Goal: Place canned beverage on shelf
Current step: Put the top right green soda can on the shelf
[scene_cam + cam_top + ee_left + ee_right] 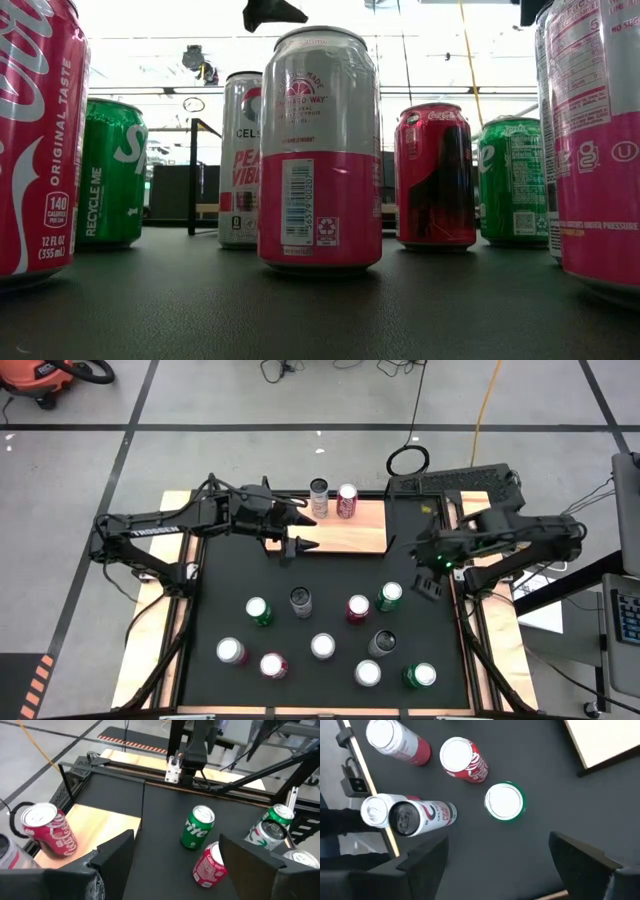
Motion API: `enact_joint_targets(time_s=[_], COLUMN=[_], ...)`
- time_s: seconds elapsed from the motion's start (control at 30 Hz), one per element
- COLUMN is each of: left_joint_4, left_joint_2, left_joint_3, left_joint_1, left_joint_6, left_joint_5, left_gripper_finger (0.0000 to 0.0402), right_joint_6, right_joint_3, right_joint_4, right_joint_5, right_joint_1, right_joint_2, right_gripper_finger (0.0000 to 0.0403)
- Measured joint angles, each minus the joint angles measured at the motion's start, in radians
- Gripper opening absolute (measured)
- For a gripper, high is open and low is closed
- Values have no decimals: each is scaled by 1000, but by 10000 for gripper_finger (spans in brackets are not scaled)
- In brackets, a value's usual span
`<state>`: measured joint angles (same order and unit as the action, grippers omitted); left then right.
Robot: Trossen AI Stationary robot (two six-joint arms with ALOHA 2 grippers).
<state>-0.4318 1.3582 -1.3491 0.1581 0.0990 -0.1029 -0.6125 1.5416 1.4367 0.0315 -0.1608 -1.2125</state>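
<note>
Grey floor tiles surround a table (500,650) covered by a black mat (330,575), with cables lying on the floor behind it.

The left gripper (298,530) is seen in the high view over the front edge of the shelf (360,530), just beside the two cans standing there. Its fingers (117,852) are spread apart and nothing is held between them; mat with a green can and a red can standing on it is visible in the gap in the left wrist view.

The right gripper (428,585) is held above the mat's right side, near a green can (390,596). Its fingers (427,857) are likewise parted with nothing gripped; in the right wrist view bare mat is seen between them, and the green can's top is seen from above, apart from the fingers.

The shelf, a light wooden board, lies at the back of the mat, between the two arms. On its middle part a silver can (319,497) and a red can (347,501) stand upright, just beside each other.

Further cans stand upright on the mat in front of the shelf. A green can with a silver top (258,610), a dark-topped can (300,601) and a dark red can (358,608) form a loose row with the green can near the right gripper. Closer to the front edge six more are noted, among them a pink-and-white can (320,150), which fills the centre of the low view.
</note>
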Motion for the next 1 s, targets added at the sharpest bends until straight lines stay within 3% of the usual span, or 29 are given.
enact_joint_targets(time_s=[0.23, 0.5, 0.77, 1.0], left_joint_4=[-95, -166, -191, -178], left_joint_2=[0, 1, 1, 1], left_joint_3=[0, 0, 0, 0], left_joint_1=[-1, -1, -16, -36], left_joint_6=[53, 62, 106, 16], left_joint_5=[0, -1, 0, 3], left_gripper_finger=[285, 285, 285, 285], right_joint_6=[3, 28, 100, 231], right_joint_3=[-85, -88, -88, -88], right_joint_4=[-61, 121, 100, 93], right_joint_5=[-1, -3, -107, -113], right_joint_1=[-25, -25, -23, -24], right_joint_2=[0, 28, 64, 60], right_gripper_finger=[320, 320, 320, 320])
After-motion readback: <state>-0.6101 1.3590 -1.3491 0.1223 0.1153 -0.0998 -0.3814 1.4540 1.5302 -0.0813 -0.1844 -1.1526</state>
